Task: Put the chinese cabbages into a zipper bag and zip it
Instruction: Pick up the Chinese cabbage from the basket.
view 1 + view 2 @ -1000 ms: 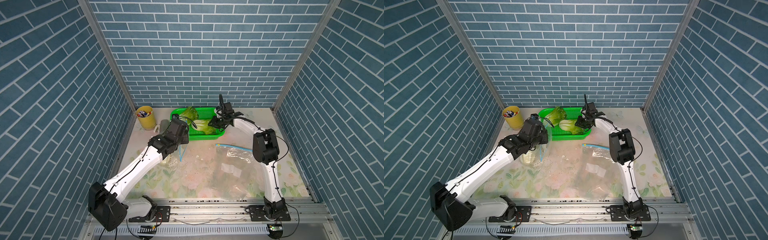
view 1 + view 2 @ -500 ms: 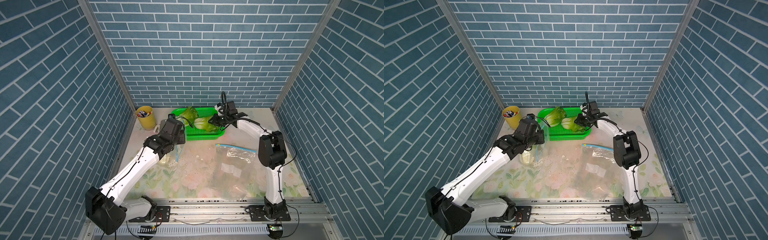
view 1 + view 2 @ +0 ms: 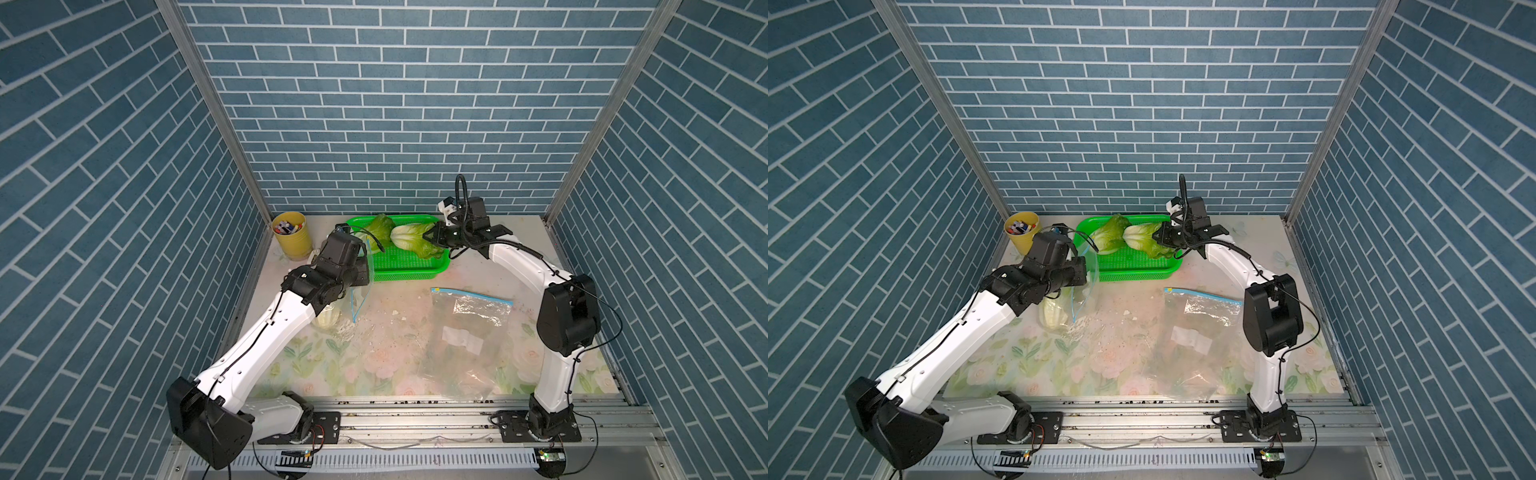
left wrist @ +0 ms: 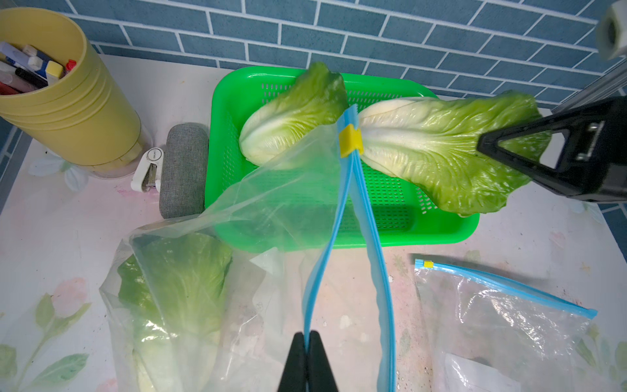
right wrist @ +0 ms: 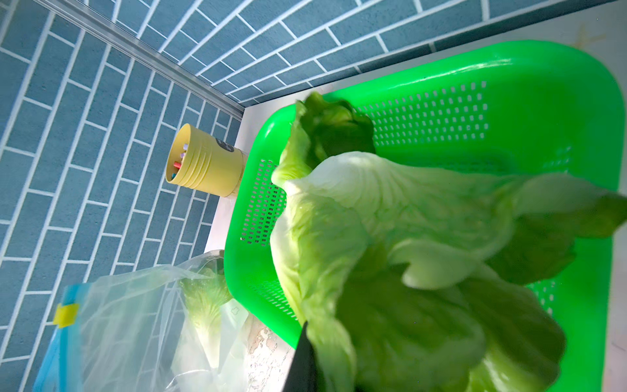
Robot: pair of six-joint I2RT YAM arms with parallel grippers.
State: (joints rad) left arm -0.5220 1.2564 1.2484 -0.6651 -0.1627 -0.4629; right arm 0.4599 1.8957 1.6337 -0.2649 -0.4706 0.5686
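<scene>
Yellow cup [image 3: 292, 237] of pens, far-left corner of the table [image 3: 374, 357], upright; small white device [image 4: 148, 169] and grey case [image 4: 183, 169] just beside it, between the cup and the basket

Left gripper [image 4: 308, 339]: fingers pressed together on one side of the blue zip strip [image 4: 342, 210], holding the open zipper bag [image 4: 271, 203] up by its mouth; the strip's other side hung free, apart from it; yellow slider [image 4: 351, 141] at the far end of the strip

First chinese cabbage [image 4: 179, 281]: inside the open zipper bag, lying on the table beneath the left arm, seen through the plastic in both top views [image 3: 1052, 311]

Green basket [image 3: 399, 270]: perforated, at the back of the table, centre

Second chinese cabbage [image 4: 291, 115]: lying in the basket's left half, leafy end toward the back wall

Third chinese cabbage [image 3: 411, 239]: over the basket's right half, stem end pointing toward the bag's slider; whether it touched the basket floor could not be told

Right gripper [image 3: 430, 240]: fingers narrow, clamped on the leafy end of the third chinese cabbage

Spare zipper bag [image 3: 469, 328]: flat on the table beside the right arm, zipped edge toward the basket, well apart from the open bag
</scene>
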